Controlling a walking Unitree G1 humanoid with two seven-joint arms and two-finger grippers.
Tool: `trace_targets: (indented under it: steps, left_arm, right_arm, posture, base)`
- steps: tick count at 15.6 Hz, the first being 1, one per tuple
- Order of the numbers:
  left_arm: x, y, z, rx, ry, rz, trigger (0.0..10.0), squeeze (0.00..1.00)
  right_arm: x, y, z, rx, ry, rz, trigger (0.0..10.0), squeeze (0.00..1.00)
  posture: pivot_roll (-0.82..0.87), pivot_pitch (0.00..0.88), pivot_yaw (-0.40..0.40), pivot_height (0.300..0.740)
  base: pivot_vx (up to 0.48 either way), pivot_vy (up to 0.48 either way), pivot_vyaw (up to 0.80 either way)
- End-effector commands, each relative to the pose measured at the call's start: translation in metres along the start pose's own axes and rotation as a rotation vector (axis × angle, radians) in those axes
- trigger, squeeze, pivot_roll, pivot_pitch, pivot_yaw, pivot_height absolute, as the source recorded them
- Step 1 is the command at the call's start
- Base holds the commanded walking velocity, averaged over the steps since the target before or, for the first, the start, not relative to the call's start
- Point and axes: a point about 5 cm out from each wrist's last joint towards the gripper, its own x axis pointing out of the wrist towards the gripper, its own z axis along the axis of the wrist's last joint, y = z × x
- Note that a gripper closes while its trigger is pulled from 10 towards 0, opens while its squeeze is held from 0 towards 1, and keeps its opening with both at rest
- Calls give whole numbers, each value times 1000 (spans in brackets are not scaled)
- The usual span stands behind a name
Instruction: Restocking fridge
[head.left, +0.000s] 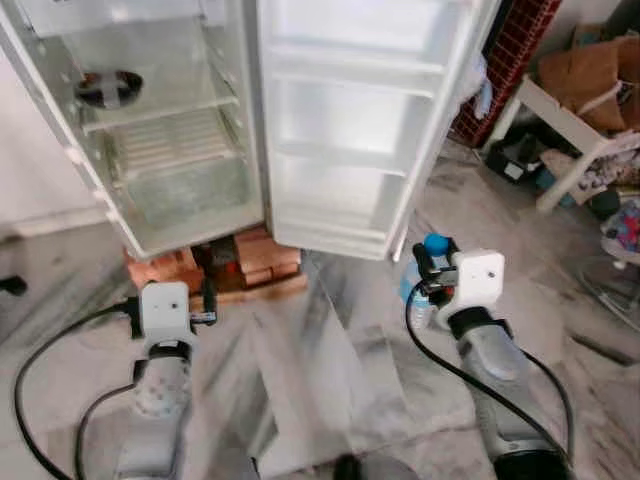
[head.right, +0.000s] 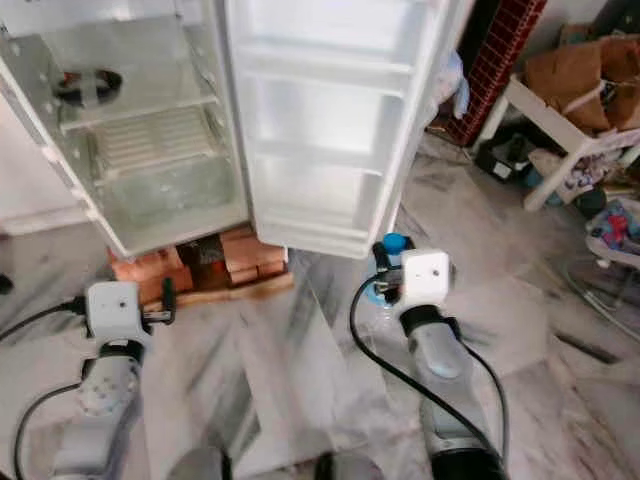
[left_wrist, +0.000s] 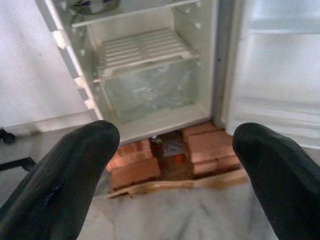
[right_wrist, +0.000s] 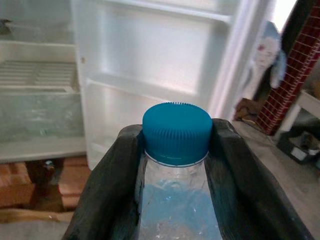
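Right gripper (head.left: 432, 268) clamps a blue-capped bottle (right_wrist: 176, 200); left gripper (left_wrist: 175, 165) spread; fridge (head.left: 170, 150) holds a bowl (head.left: 108, 88).

Red bricks (head.left: 165, 268) and a wooden board (head.left: 255, 292) lie on the marble floor (head.left: 330, 370).

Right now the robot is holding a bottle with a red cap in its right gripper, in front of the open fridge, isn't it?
Not quite: the cap is blue, not red, as the right wrist view shows. The rest holds: the right gripper is shut on the bottle, in front of the open fridge.
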Motion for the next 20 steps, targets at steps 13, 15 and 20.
trace_targets:
  steps: [13, 15, 20]
  left_arm:
    - [0, 0, -9, 14, 45, 14, 10000, 0]
    - [-1, -2, -10, -10, 53, 10, 10000, 0]
    - [-1, -3, -10, -14, 60, 23, 10000, 0]
  right_arm:
    - [6, 8, 11, 1, -41, 35, 10000, 0]
    - [4, 7, 8, -16, -22, 38, 10000, 0]
    - [2, 12, 5, -12, -8, 76, 10000, 0]
  posture:
    - [136, 159, -74, 740]
    - [135, 159, -79, 740]
    - [134, 158, -83, 740]
  base:
    - [391, 0, 0]
    - [304, 0, 0]
    - [0, 0, 0]
